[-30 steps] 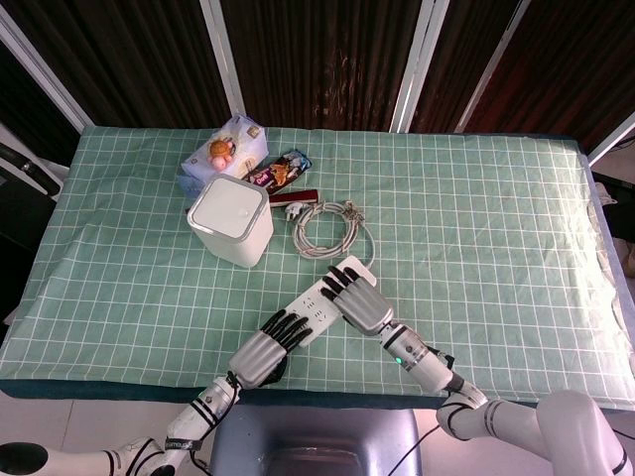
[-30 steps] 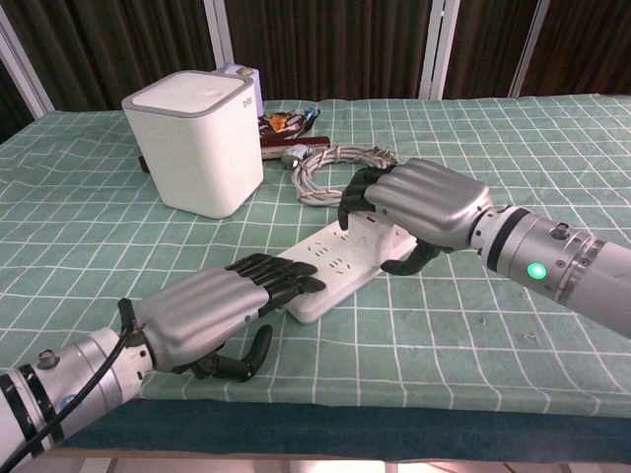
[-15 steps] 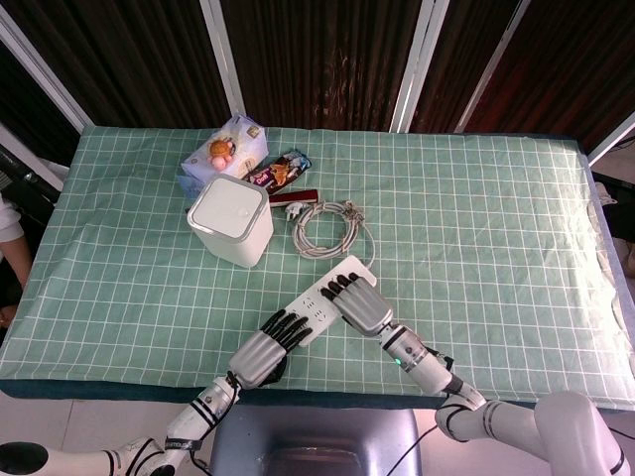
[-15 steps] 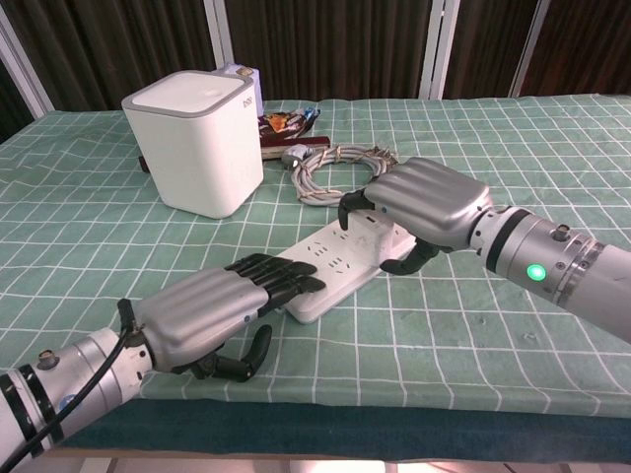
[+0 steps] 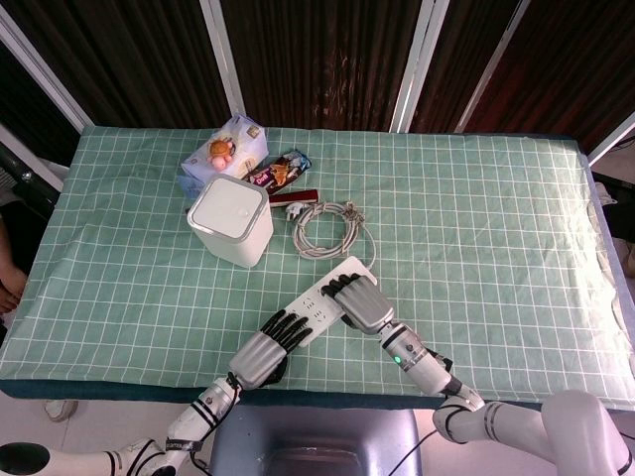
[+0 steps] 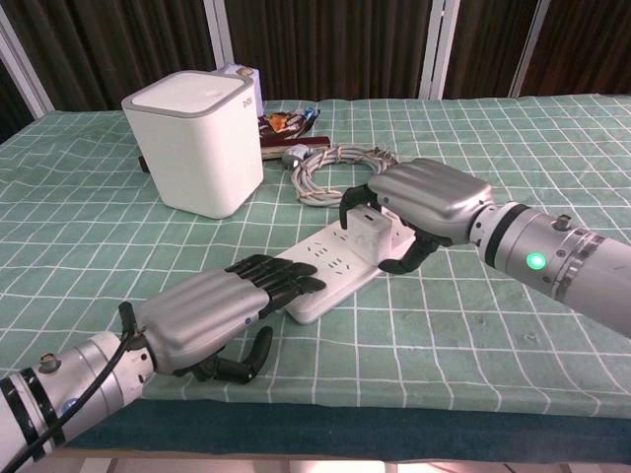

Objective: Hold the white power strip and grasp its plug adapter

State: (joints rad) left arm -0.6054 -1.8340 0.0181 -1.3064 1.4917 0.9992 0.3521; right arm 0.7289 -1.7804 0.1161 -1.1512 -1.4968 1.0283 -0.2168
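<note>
Both hands cover the power strip (image 6: 330, 268); right hand (image 6: 419, 207) hides its adapter, grip unclear.

So on the table (image 5: 476, 228) we've got the power strip (image 5: 319, 296) near the front edge, running from 7 to 1 o'clock. Left hand (image 5: 266, 349) rests on its 7 o'clock end, right hand (image 5: 359, 302) over the 1 o'clock end. Coiled cord (image 5: 332, 226) sits at 12, box (image 5: 230, 220) at 10, snack packets (image 5: 278, 171) behind those.
</note>
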